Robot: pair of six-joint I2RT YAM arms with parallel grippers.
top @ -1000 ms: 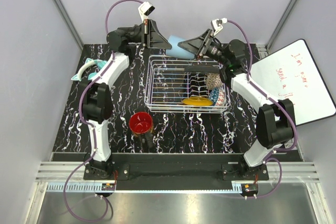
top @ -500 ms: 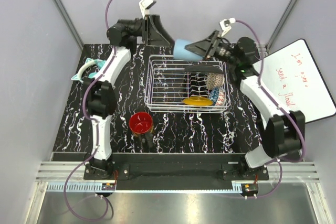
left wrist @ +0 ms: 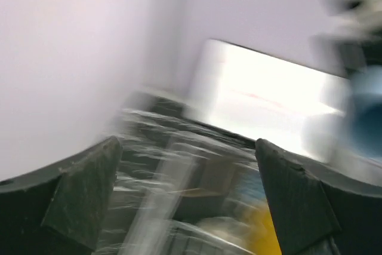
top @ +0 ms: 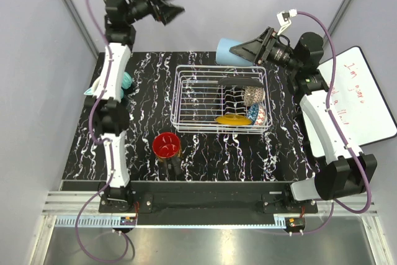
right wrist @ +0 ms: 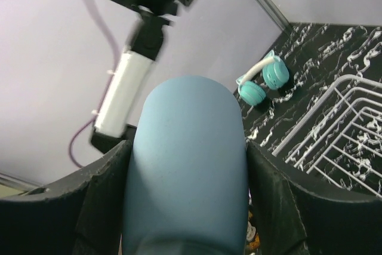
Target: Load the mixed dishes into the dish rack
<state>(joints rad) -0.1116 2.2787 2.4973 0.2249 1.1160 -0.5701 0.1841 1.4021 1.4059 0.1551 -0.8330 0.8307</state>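
My right gripper (top: 243,50) is shut on the light blue cup (top: 226,48), holding it in the air past the far edge of the dish rack (top: 186,100). In the right wrist view the cup (right wrist: 188,159) fills the gap between both fingers (right wrist: 280,198). My left gripper (top: 173,9) is open and empty, raised high at the back left. Its wrist view is blurred, with nothing between the fingers (left wrist: 83,198). The rack holds the mustard-yellow plate (top: 232,119), the gold lattice bowl (top: 251,95) and a black plate (top: 239,81). The dark mug with red inside (top: 166,146) stands on the table in front of the rack.
Teal headphones (top: 108,82) lie at the table's left edge, also seen as headphones (right wrist: 265,79) in the right wrist view. A whiteboard (top: 356,97) leans at the right. A patterned dish (top: 259,114) sits in the rack's right end.
My left gripper opened and swung up and to the left. My right gripper kept the cup and moved slightly right and back.
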